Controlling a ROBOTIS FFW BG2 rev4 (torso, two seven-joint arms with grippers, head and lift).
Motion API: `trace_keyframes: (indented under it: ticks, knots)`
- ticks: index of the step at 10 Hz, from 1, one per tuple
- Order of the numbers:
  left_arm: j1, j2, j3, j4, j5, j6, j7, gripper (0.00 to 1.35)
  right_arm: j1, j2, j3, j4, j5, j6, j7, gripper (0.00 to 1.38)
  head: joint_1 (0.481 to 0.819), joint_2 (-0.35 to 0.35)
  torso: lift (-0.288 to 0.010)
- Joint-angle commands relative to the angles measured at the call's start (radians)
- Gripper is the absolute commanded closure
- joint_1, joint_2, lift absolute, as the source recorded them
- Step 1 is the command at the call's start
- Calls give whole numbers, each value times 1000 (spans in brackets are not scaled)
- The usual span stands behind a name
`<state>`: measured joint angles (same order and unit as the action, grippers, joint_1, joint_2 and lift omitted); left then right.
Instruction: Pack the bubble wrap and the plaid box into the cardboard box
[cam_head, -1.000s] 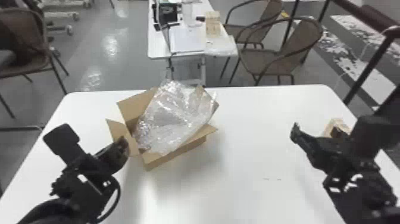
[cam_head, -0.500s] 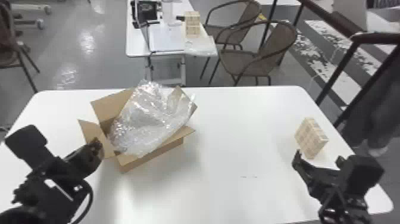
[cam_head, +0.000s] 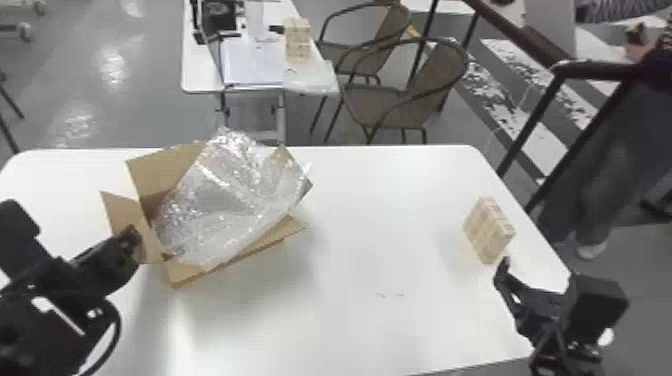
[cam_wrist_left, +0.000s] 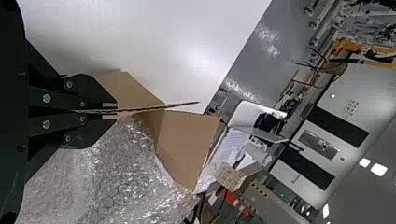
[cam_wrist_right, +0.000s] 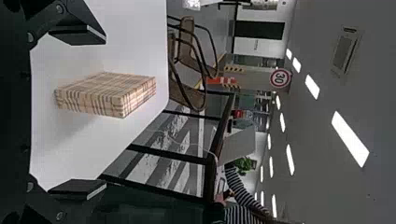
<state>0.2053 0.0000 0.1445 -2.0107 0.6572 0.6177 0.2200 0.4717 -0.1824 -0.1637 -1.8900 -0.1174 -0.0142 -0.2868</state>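
Our right claw (cam_wrist_right: 100, 112) gapes wide, facing the plaid box (cam_head: 487, 230), which stands at the head view's right; we judge it light and stiff, best gripped across its 2 broad faces; our left claw (cam_wrist_left: 109, 111) pinches a bendable flap (cam_wrist_left: 135, 91) of the cardboard box (cam_head: 187, 275), beside soft bubble wrap (cam_head: 220, 200)

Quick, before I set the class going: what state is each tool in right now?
Left tool: closed on a flap of the brown cardboard box.
Right tool: open, holding nothing, facing the beige plaid box.
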Motion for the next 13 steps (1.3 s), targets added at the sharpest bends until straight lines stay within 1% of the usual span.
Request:
trace_keyframes:
  ticks: [1,2,3,4,5,7,9,10,12,13]
  knots:
    - [-7,-3,-2,3,-4,2,-4,1222,-25,-3,-40,48,-13,-26,5,200,695,-192,-100]
    - [-6,-3,-2,3,-4,5,-4,1222,-68,-23,-69,98,-30,-39,104,200,695,-212,-100]
    - [-11,-3,-2,3,-5,5,-4,1222,-111,-54,-79,143,-51,-39,167,200,695,-215,-100]
    - [-12,-3,-3,4,-7,7,-7,1222,-142,-71,-79,172,-59,-39,167,200,695,-217,-100]
    - [-12,-3,-3,6,-7,7,-7,1222,-177,-75,-85,207,-64,-41,179,200,695,-228,-100]
    - [-12,-3,-3,7,-7,7,-10,1222,-231,-78,-117,282,-87,-38,238,200,695,-238,-100]
    - [-12,-3,-2,9,-7,4,-14,1222,-278,-95,-135,367,-133,-27,334,200,695,-253,-100]
    - [-12,-3,-2,9,-7,2,-18,1222,-300,-100,-134,402,-137,-27,377,200,695,-256,-100]
    - [-12,-3,-3,12,-7,-3,-21,1222,-364,-94,-125,489,-146,-27,492,200,695,-249,-100]
    - [-12,-3,-3,13,-7,-4,-24,1222,-390,-94,-117,523,-151,-21,531,200,695,-236,-100]
